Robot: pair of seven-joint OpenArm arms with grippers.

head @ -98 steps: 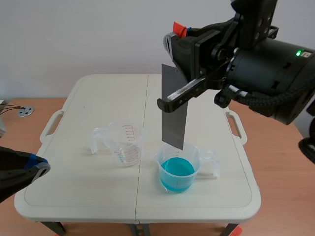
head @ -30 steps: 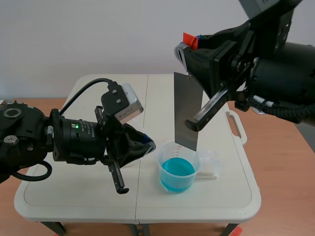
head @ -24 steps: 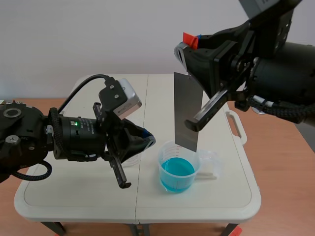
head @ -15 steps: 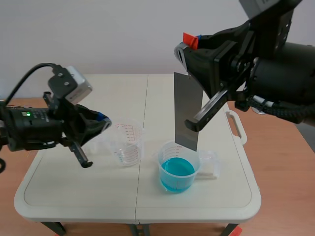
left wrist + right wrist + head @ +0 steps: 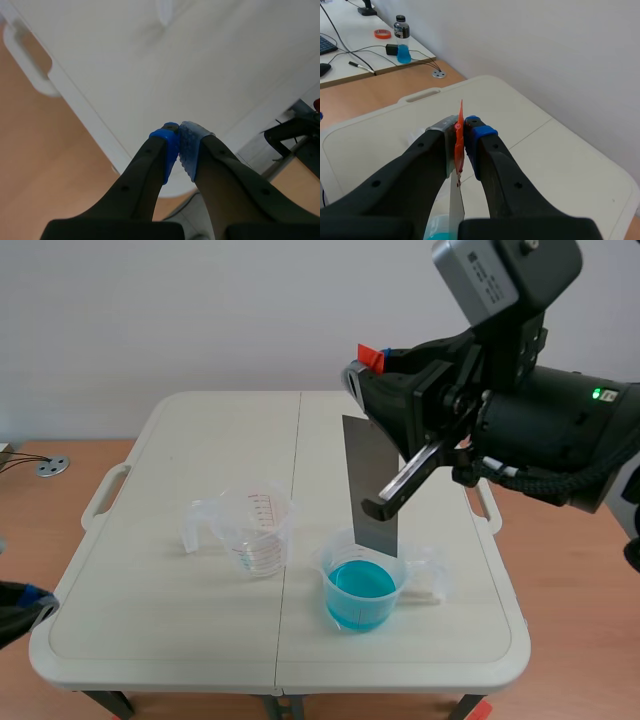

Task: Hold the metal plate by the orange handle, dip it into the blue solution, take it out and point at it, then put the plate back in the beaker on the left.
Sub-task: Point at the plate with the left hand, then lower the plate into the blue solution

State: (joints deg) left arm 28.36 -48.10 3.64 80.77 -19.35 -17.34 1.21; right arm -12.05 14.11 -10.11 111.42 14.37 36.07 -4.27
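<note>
The right gripper is pinching the thin orange handle of the flat, smooth grey metal plate. The plate is hanging down, with its bottom edge at the rim of the round clear plastic beaker of blue solution. A second clear plastic beaker with red marks is standing left of it on the white bench. The left gripper is squeezing shut on nothing, by the bench's edge.

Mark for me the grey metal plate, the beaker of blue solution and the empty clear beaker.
Grey metal plate [image 5: 363, 468]: scene view, middle of its flat face.
Clear plastic beaker of blue solution [image 5: 360, 602]: scene view, front wall.
Empty clear plastic beaker with red scale [image 5: 262, 532]: scene view, front wall.
</note>
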